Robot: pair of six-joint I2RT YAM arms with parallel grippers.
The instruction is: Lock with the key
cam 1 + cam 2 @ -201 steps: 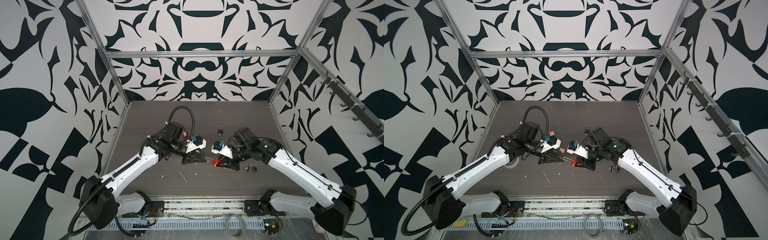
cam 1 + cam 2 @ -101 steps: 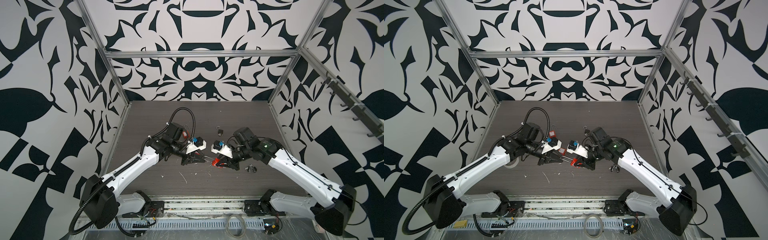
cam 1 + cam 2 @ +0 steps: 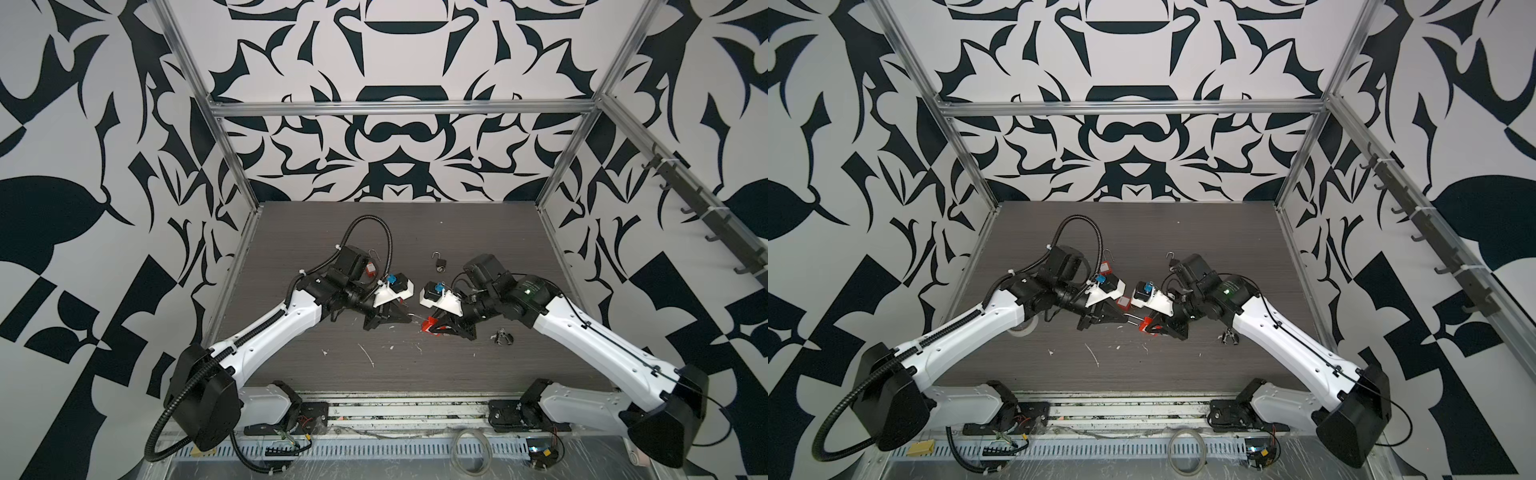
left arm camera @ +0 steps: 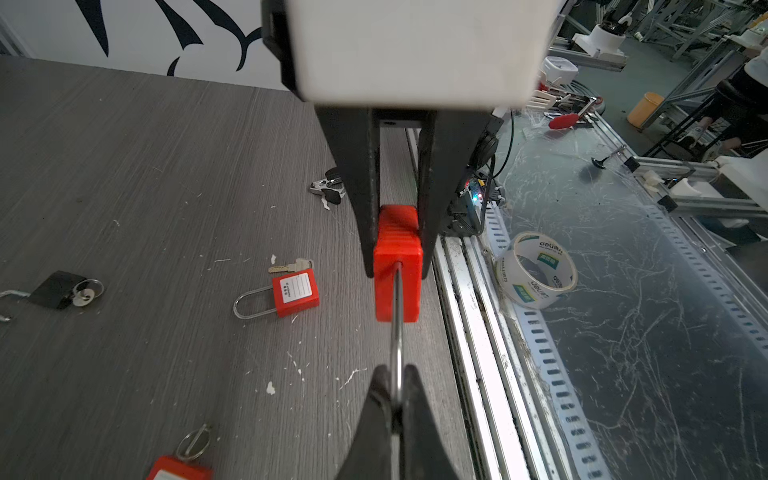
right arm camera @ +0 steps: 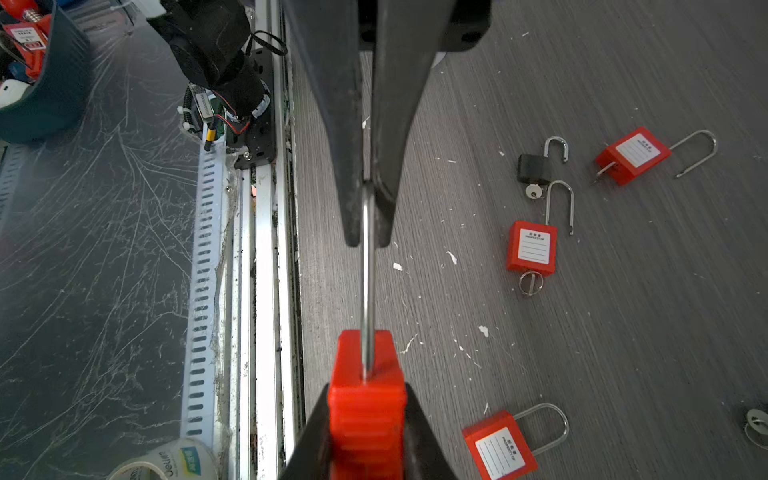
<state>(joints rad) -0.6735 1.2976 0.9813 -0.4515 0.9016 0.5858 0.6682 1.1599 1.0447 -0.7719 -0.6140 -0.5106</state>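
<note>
A red padlock (image 4: 397, 270) hangs well above the table between my two grippers. My right gripper (image 5: 365, 399) is shut on its ribbed red body (image 5: 365, 415). The steel shackle (image 5: 368, 282) points at my left gripper (image 4: 395, 374), which is shut on the shackle's far end (image 4: 397, 332). Both top views show the grippers tip to tip at mid-table, with the padlock (image 3: 428, 324) (image 3: 1146, 324) between them. No key shows in the held padlock. A loose silver key (image 4: 291, 266) lies on the table beside another red padlock (image 4: 295, 291).
More red padlocks (image 5: 532, 249) (image 5: 633, 153) and a black padlock (image 5: 534, 168) with a key lie on the dark table. A binder clip (image 3: 503, 336) sits under the right arm. A tape roll (image 4: 536, 270) rests beyond the front rail (image 5: 266, 291).
My left gripper's jaws have come together on the shackle. The right gripper has kept its hold on the padlock's body and has not moved.
</note>
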